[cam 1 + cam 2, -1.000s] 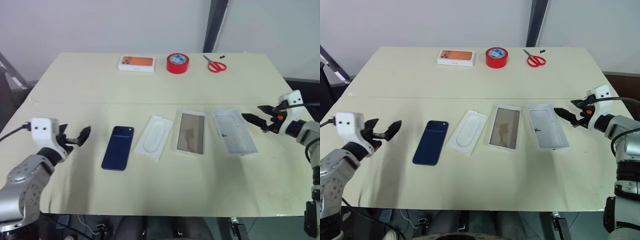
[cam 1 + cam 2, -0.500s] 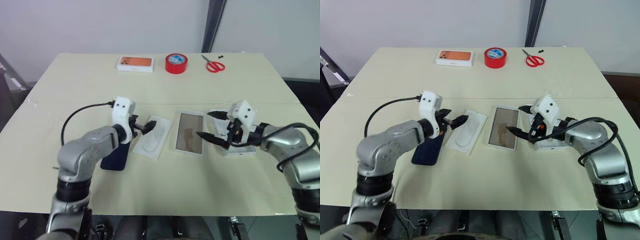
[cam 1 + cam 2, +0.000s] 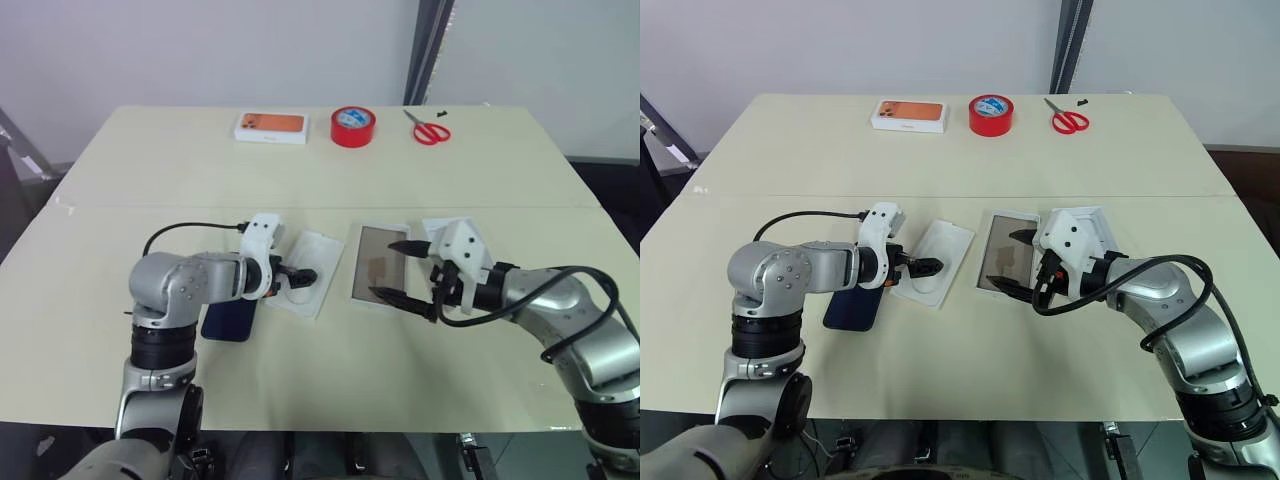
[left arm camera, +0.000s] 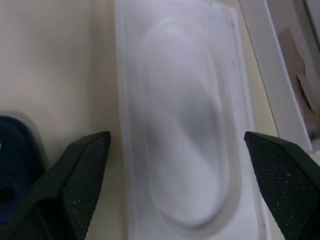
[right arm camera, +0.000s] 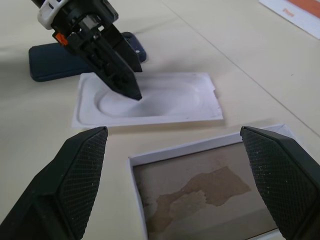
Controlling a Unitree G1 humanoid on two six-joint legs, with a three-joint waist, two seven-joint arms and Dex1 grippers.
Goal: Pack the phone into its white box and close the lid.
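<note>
The dark blue phone point(image 3: 228, 320) lies flat on the table, partly under my left forearm. To its right lies a thin white insert point(image 3: 310, 272) with an oval recess. My left gripper point(image 3: 303, 276) hangs open just above it, fingers wide on either side of the recess point(image 4: 185, 125). Further right is the white box point(image 3: 374, 262) with a brownish floor. My right gripper point(image 3: 393, 270) stands open over it, holding nothing. The lid point(image 3: 432, 226) lies to the right of the box, mostly hidden behind my right hand.
At the table's far edge are a white box with an orange phone picture point(image 3: 272, 126), a red tape roll point(image 3: 354, 126) and red scissors point(image 3: 430, 130). The table's front edge runs close below both arms.
Both arms swung in from the table's sides to the middle. The left gripper now points down over the insert; the right has passed from the lid to above the white box.
</note>
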